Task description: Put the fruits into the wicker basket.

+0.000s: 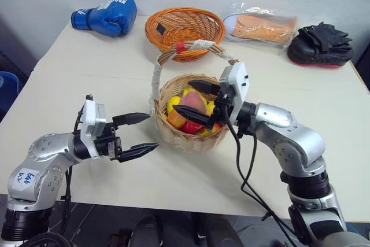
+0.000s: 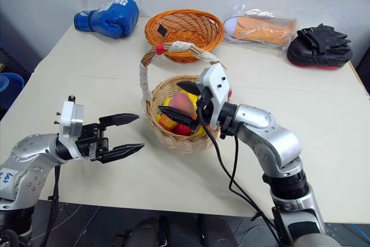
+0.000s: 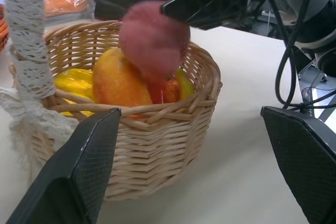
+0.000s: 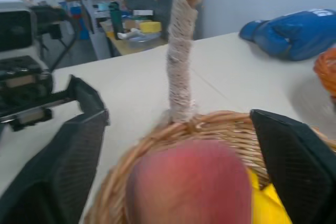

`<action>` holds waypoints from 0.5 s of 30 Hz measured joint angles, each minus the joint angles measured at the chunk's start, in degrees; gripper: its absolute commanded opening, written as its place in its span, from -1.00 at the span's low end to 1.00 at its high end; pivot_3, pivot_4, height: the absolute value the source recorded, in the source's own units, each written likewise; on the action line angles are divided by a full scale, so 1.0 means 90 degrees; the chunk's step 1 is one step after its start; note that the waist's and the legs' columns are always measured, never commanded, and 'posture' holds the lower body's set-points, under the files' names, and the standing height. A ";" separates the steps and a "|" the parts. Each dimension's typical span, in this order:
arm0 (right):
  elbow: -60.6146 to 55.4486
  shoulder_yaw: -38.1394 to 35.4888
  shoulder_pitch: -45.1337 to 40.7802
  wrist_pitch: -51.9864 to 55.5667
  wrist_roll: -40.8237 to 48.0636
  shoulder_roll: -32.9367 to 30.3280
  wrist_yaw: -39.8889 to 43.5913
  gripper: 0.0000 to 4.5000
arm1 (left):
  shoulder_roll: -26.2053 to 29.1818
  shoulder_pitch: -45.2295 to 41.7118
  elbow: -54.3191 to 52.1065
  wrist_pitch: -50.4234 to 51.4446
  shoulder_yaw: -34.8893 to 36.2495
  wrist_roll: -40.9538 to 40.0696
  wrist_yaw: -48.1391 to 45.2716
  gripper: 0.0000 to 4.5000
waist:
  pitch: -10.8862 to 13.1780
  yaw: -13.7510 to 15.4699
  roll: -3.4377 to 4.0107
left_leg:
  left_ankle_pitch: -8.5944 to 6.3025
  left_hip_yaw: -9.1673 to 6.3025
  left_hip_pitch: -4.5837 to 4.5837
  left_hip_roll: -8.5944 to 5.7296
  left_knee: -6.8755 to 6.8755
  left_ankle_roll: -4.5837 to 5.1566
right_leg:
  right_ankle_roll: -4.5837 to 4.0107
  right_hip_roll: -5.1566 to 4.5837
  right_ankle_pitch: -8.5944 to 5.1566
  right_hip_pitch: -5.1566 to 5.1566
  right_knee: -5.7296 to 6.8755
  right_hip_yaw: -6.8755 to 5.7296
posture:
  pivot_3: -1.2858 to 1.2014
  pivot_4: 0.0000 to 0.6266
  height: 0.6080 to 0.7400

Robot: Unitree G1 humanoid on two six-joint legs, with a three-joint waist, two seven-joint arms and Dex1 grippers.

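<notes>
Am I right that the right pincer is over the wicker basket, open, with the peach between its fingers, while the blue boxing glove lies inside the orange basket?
Not quite: the blue boxing glove lies on the table beside the orange basket, as the left eye view shows. The right pincer, the wicker basket and the peach are as you say.

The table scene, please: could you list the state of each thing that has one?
Wicker basket: upright, holds two mangoes.
Peach: blurred, between the open fingers over the basket; contact unclear.
Mangoes: lying inside.
Right claw: open over the basket.
Left claw: open, empty, beside the basket.
Orange basket: upright.
</notes>
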 measured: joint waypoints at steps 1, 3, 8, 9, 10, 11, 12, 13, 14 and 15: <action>-0.0032 -0.0046 0.0125 -0.0049 0.0022 -0.0061 0.0106 0.97 | -0.0009 0.0022 -0.0056 0.0010 -0.0003 -0.0013 0.0030 1.00 | 0.0000 0.0002 0.0000 | 0.0001 0.0000 0.0000 0.0000 0.0000 -0.0001 | 0.0000 0.0001 0.0000 0.0000 0.0002 0.0000 | 0.03 -0.52 1.00; -0.0140 -0.0244 0.0496 -0.0105 0.0250 -0.0265 0.0434 0.97 | -0.0011 0.0118 -0.0175 0.0033 0.0006 -0.0070 0.0089 1.00 | 0.0000 0.0014 0.0000 | 0.0001 -0.0002 0.0003 0.0000 0.0000 0.0000 | 0.0000 0.0000 0.0000 0.0004 0.0002 -0.0001 | 0.03 -0.52 1.00; -0.0866 -0.1616 0.1852 -0.0073 0.1550 -0.1188 0.1410 0.97 | -0.0007 0.0285 -0.0212 0.0076 0.0138 -0.0189 0.0225 1.00 | 0.0000 0.0061 -0.0001 | -0.0004 -0.0004 0.0010 -0.0001 0.0003 0.0009 | 0.0002 0.0000 0.0001 0.0019 -0.0005 -0.0001 | 0.03 -0.52 1.00; -0.0899 -0.1928 0.2064 -0.0032 0.1683 -0.1430 0.1510 0.97 | -0.0007 0.0289 -0.0220 0.0081 0.0196 -0.0226 0.0261 1.00 | 0.0000 0.0062 -0.0001 | -0.0005 -0.0003 0.0017 -0.0002 0.0005 0.0010 | 0.0004 0.0000 0.0002 0.0027 -0.0004 0.0000 | 0.03 -0.52 1.00; -0.0899 -0.2150 0.2217 -0.0002 0.1759 -0.1609 0.1559 0.97 | -0.0007 0.0295 -0.0225 0.0088 0.0252 -0.0261 0.0283 1.00 | 0.0000 0.0049 -0.0002 | -0.0005 -0.0003 0.0025 -0.0002 0.0005 0.0011 | 0.0004 0.0000 0.0002 0.0033 -0.0003 0.0003 | 0.03 -0.52 1.00; -0.0895 -0.2368 0.2356 -0.0007 0.1807 -0.1774 0.1654 0.97 | -0.0007 0.0291 -0.0232 0.0118 0.0297 -0.0304 0.0330 1.00 | 0.0001 0.0021 -0.0002 | -0.0005 -0.0002 0.0032 -0.0002 0.0005 0.0011 | 0.0004 0.0001 0.0003 0.0037 -0.0001 0.0003 | 0.03 -0.52 1.00; -0.0859 -0.2528 0.2462 -0.0039 0.1812 -0.1951 0.1781 0.97 | -0.0007 0.0285 -0.0244 0.0144 0.0334 -0.0380 0.0379 1.00 | 0.0001 -0.0001 -0.0002 | -0.0005 -0.0002 0.0036 -0.0002 0.0004 0.0011 | 0.0002 0.0002 0.0004 0.0038 0.0005 0.0005 | 0.03 -0.52 1.00; -0.0709 -0.2666 0.2511 -0.0127 0.1746 -0.2144 0.1932 0.97 | -0.0007 0.0274 -0.0271 0.0181 0.0393 -0.0442 0.0429 1.00 | 0.0001 -0.0022 -0.0003 | -0.0004 -0.0002 0.0041 -0.0001 0.0004 0.0012 | -0.0001 0.0005 0.0009 0.0040 0.0007 0.0005 | 0.03 -0.52 1.00; -0.0478 -0.2774 0.2487 -0.0264 0.1641 -0.2260 0.2057 0.97 | -0.0007 0.0229 -0.0278 0.0214 0.0400 -0.0492 0.0478 1.00 | 0.0001 -0.0029 -0.0003 | 0.0000 -0.0002 0.0043 -0.0001 0.0004 0.0014 | -0.0002 0.0006 0.0015 0.0040 0.0007 0.0005 | 0.03 -0.52 1.00; -0.0181 -0.2849 0.2409 -0.0408 0.1504 -0.2356 0.2141 0.97 | -0.0006 0.0205 -0.0300 0.0245 0.0408 -0.0532 0.0509 1.00 | 0.0001 -0.0031 -0.0003 | 0.0003 -0.0002 0.0042 -0.0002 0.0004 0.0018 | 0.0000 0.0007 0.0023 0.0040 0.0007 0.0005 | 0.03 -0.52 1.00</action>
